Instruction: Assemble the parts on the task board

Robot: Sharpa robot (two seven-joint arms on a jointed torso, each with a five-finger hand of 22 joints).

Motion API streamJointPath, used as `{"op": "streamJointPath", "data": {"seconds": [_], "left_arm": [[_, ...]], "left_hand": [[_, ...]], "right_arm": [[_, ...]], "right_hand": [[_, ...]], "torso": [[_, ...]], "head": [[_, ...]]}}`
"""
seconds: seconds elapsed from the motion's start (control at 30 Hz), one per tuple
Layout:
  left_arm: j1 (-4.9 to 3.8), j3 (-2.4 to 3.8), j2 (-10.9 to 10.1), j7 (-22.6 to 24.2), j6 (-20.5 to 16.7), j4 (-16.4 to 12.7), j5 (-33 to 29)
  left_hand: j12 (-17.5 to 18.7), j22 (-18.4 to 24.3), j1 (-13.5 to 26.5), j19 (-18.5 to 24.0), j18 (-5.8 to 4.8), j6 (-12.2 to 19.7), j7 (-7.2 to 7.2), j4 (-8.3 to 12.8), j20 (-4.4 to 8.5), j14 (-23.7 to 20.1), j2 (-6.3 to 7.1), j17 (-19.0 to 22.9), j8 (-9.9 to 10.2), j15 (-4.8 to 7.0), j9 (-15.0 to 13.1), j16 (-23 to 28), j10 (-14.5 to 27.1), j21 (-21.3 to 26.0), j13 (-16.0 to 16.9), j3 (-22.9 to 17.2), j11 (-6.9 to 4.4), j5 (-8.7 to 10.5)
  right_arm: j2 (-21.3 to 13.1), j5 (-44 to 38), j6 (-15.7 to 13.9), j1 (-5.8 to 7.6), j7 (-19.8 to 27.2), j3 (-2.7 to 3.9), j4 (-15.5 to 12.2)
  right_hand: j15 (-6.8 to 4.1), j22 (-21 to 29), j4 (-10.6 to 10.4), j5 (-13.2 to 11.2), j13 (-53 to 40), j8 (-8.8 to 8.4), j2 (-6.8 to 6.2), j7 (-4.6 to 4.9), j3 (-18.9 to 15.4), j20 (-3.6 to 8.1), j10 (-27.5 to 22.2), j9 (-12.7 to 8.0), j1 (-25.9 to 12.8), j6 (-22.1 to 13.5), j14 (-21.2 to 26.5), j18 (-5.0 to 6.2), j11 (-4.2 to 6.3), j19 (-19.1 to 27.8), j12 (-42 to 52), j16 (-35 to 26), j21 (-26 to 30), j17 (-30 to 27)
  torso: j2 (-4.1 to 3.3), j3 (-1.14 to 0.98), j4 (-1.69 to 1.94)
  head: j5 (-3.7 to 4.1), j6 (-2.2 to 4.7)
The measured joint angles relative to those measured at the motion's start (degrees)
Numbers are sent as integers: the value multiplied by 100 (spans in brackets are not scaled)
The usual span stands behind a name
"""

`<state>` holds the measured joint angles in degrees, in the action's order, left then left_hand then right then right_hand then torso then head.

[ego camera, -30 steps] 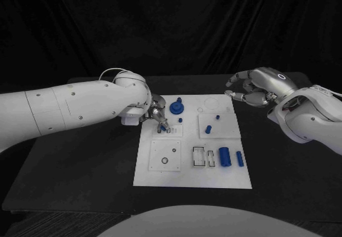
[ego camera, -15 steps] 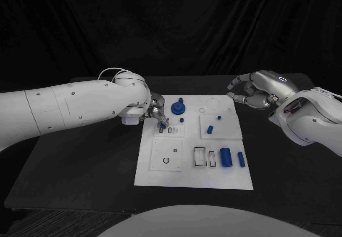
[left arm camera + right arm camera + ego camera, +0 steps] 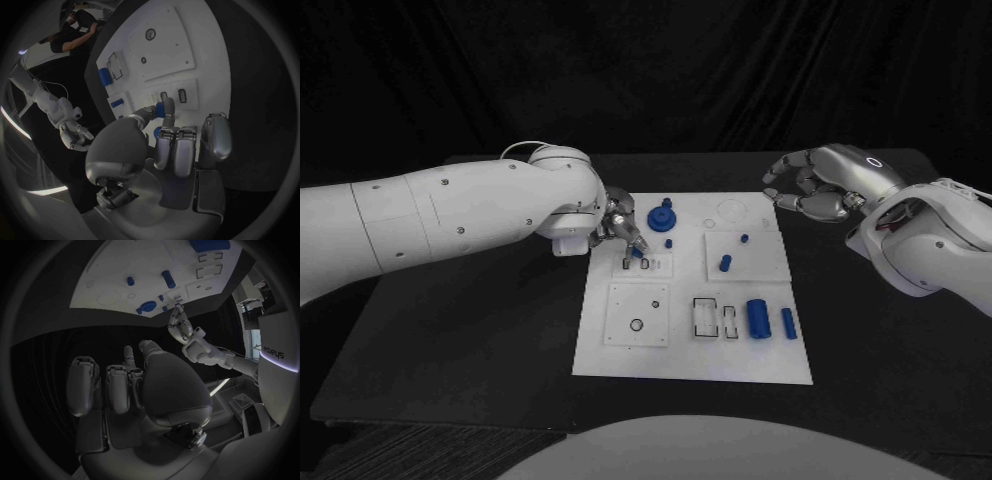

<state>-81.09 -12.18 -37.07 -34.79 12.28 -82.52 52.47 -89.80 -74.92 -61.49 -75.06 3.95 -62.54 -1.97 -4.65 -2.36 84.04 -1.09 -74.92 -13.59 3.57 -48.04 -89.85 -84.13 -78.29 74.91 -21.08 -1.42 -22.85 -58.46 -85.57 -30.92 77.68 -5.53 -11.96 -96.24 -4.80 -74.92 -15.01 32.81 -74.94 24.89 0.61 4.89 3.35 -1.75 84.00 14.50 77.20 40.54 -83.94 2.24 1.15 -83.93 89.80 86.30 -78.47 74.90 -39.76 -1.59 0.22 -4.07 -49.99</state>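
Observation:
The white task board (image 3: pixel 689 355) lies in the middle of the black table. At its far left corner my left hand (image 3: pixel 619 226) pinches a small blue part (image 3: pixel 167 113) between thumb and a finger, just above a small plate with two slots (image 3: pixel 173 95). Other blue parts on the board are a round knob (image 3: pixel 661 217), a short cylinder (image 3: pixel 724 263), a thick cylinder (image 3: pixel 756 317) and a slimmer one (image 3: pixel 788 322). Off the board's far right corner my right hand (image 3: pixel 812 186) hovers above the table, fingers curled in with nothing in them.
A square plate with a round hole (image 3: pixel 635 314) and two rectangular pockets (image 3: pixel 713 317) sit on the board's near half. Bare black table (image 3: pixel 473 330) surrounds the board on both sides and in front.
My right hand has drifted a little to the right. My left hand stays over the slotted plate with the blue part, its fingertips barely shifted.

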Motion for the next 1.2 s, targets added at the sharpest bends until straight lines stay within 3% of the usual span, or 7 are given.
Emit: {"op": "streamJointPath", "data": {"seconds": [0.47,0.83,1.2], "left_arm": [[25,0,41,-88,-96,1,-311],[145,-2,43,-107,-128,35,-370],[209,-3,34,-104,-129,71,-210]], "left_hand": [[0,0,0,0,0,-12,-11,15,0,0,0,0,1,0,-1,0,0,0,0,-45,0,-6],[0,1,29,0,0,-21,-21,22,-1,0,29,1,8,0,-1,0,0,0,0,-89,0,-5],[0,1,42,1,0,-33,-32,0,-1,0,-3,1,28,0,-3,0,0,0,0,-110,1,-29]], "right_arm": [[1,22,17,-1,-19,0,2],[-8,27,27,-3,-24,0,2],[-12,29,36,-7,-29,0,3]], "right_hand": [[0,1,15,27,1,0,0,0,15,0,0,-5,0,0,0,0,0,0,0,-23,0,0],[0,1,31,26,1,0,-5,0,31,0,0,-5,44,0,0,-1,0,0,0,-23,0,0],[0,1,31,66,1,0,-1,0,31,0,0,-10,48,0,0,-1,0,0,0,-23,0,0]], "torso": [[1,-2,-14],[-4,3,-3],[-6,5,-8]], "head": [[-75,0],[-98,0],[-126,0]]}}
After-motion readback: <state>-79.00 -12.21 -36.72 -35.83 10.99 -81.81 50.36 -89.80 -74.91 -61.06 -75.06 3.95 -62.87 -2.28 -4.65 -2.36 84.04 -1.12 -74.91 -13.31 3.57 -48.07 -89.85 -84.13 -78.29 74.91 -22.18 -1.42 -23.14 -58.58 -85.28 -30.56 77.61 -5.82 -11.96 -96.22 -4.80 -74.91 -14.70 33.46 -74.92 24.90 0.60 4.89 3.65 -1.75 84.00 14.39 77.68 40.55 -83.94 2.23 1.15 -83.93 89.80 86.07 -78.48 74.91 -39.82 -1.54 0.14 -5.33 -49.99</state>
